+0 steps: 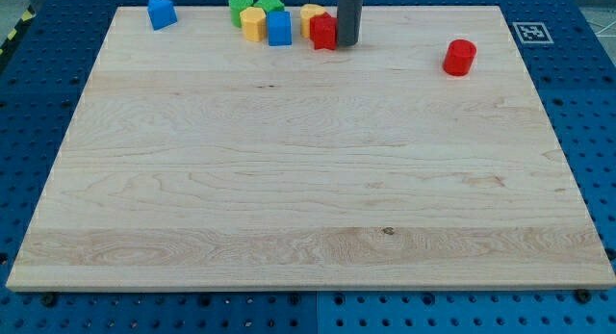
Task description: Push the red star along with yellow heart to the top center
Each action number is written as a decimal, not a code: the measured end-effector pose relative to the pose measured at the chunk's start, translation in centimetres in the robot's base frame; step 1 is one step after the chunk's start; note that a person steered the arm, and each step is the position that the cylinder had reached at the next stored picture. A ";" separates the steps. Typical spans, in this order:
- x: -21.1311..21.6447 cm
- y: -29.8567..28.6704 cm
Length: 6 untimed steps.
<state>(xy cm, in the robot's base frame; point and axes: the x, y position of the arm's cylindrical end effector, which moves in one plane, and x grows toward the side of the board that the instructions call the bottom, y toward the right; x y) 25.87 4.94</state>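
**Rod pressed against the red star at the board's top edge**

My rod enters from the view's top, so only its lower stretch shows; the upper part is cut off by the frame. My tip (347, 43) rests on the wooden board (308, 180), touching the right side of the red star (323, 32). There are no jaws here, only a plain dark cylinder, and it holds nothing; it merely leans against the block.

The red star is partly covered by the rod on its right, and its points are hard to make out at this size. Just behind it, touching on the view's left and top, sits the yellow heart (310, 17), mostly hidden by the star, so its heart outline cannot be confirmed. Both sit near the top centre of the board.

To the left stands a blue block (279, 29), upright and boxy, beside a yellow block (252, 24) with faceted sides. Behind these are a green star (269, 3) and a rounded green block (240, 7), both partly masked by the blocks in front. A blue wedge-like block (161, 12) sits well apart toward the top left. A red cylinder (460, 57) stands alone on the right.

The board is pale, smooth planked wood with visible grain, lying on a blue perforated table (587, 132). A black-and-white printed marker (530, 32) lies on the table just outside the board's top-right corner.
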 end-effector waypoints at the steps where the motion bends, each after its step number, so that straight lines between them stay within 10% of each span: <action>1: -1.1 -0.5; 6: -1.2 -2.9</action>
<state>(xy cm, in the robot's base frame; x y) 24.68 2.05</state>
